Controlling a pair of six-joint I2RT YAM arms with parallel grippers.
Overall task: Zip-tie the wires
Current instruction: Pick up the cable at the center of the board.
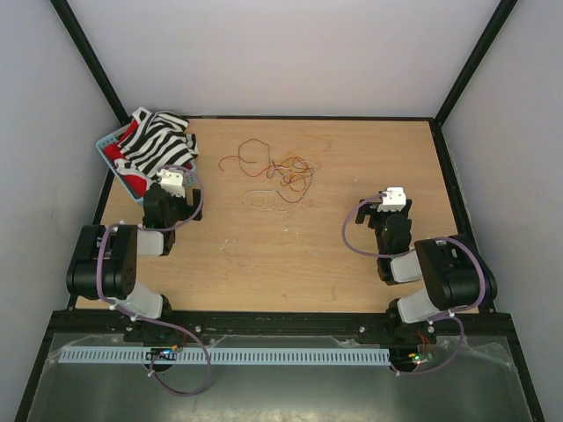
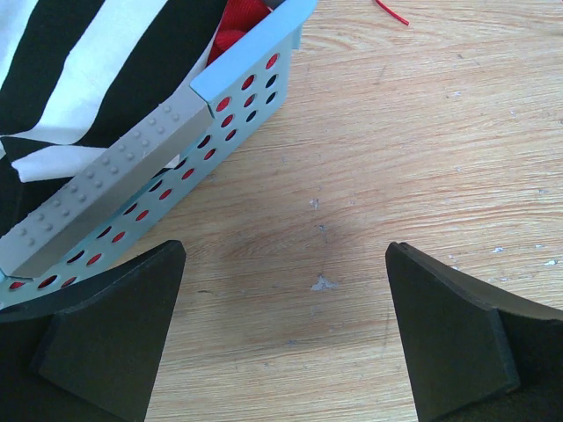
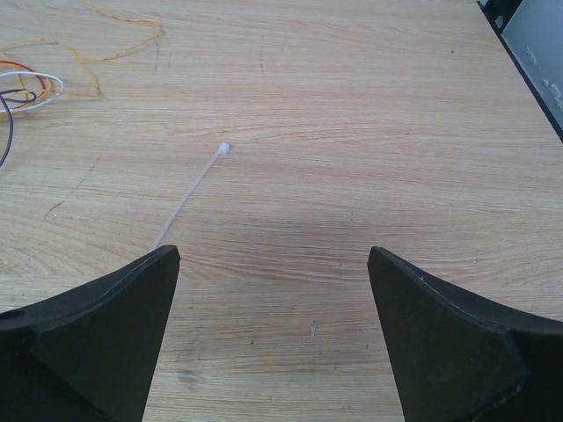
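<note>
Wooden table holds thin, wavy red and orange wires. Pale straight zip tie lies ahead of right gripper, jaws wide apart; left gripper gapes too.

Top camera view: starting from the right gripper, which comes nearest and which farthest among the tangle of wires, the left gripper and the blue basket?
1. Wires: mid-table, to the left of the right gripper; nearest.
2. Left gripper: farther left, just in front of the basket.
3. Blue basket: far left corner, holding a striped cloth; farthest, though only a little beyond the left gripper.
</note>
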